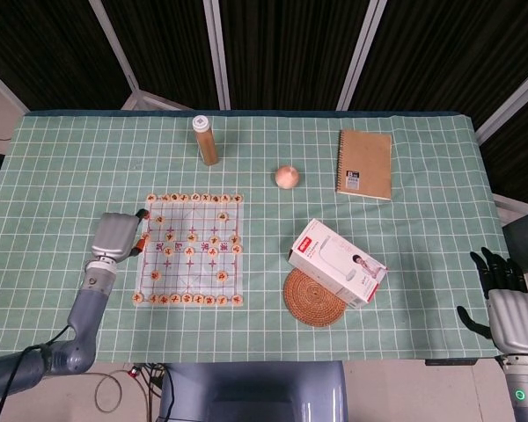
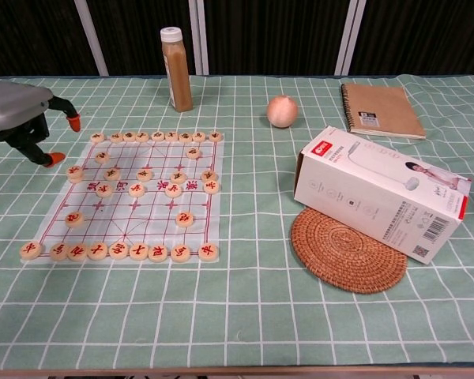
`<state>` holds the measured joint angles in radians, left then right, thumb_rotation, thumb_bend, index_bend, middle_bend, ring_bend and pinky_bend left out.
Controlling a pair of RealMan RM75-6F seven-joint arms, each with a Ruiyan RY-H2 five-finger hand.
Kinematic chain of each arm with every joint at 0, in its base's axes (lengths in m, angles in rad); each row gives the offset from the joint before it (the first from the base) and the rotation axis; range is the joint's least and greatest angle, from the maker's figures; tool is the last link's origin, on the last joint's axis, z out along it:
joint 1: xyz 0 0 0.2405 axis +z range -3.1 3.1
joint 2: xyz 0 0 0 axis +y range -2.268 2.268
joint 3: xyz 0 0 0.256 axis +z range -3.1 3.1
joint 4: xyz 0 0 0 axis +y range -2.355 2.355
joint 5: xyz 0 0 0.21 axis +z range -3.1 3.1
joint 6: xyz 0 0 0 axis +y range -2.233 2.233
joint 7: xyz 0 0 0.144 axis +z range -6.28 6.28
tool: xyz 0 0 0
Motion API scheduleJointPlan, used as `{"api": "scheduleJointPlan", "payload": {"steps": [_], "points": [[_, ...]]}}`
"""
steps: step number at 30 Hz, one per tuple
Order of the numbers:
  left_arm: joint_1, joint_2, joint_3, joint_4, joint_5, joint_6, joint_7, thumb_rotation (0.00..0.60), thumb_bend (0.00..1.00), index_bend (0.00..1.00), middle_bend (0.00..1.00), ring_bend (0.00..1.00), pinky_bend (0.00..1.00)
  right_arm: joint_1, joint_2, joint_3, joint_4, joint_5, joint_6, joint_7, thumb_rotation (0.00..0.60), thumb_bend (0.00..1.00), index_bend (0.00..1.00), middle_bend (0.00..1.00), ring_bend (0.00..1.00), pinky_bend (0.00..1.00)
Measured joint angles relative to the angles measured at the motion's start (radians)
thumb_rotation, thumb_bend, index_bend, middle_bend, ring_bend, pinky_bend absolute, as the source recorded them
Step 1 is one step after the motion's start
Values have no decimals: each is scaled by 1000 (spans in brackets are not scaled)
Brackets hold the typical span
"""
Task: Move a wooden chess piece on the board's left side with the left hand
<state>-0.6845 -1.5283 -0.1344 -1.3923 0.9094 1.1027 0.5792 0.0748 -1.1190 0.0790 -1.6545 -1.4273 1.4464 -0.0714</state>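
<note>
The chess board (image 1: 191, 251) (image 2: 154, 197) lies left of centre with several round wooden pieces on it. One wooden piece (image 2: 74, 171) sits alone at the board's left edge. My left hand (image 1: 114, 236) (image 2: 20, 118) hovers just outside that edge, to the left of the piece and apart from it. Its orange-tipped fingers (image 2: 73, 122) are spread and hold nothing. At the table's near right corner my right hand (image 1: 509, 308) rests with its dark fingers extended and nothing in them; the chest view does not show it.
Behind the board stands a brown bottle (image 1: 205, 141) (image 2: 176, 69). A peach-coloured ball (image 1: 287, 177) (image 2: 281, 111) and a notebook (image 1: 365, 164) (image 2: 381, 110) lie farther right. A white box (image 1: 337, 263) (image 2: 379, 192) rests partly on a woven coaster (image 1: 315, 297) (image 2: 347, 251).
</note>
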Motion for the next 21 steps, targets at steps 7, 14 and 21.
{"api": "scheduleJointPlan", "payload": {"steps": [7, 14, 21], "points": [[130, 135, 82, -171, 245, 219, -100, 600, 19, 4, 57, 71, 160, 0, -4, 0, 8, -17, 13, -12, 600, 345, 0, 0, 0, 0], [299, 272, 212, -282, 457, 430, -168, 600, 0, 0, 0, 0, 0, 0, -14, -1, 20, -34, 29, -21, 600, 344, 0, 0, 0, 0], [410, 296, 258, -261, 498, 515, -202, 600, 0, 0, 0, 0, 0, -2, -19, -2, 26, -38, 34, -29, 600, 345, 0, 0, 0, 0]]}}
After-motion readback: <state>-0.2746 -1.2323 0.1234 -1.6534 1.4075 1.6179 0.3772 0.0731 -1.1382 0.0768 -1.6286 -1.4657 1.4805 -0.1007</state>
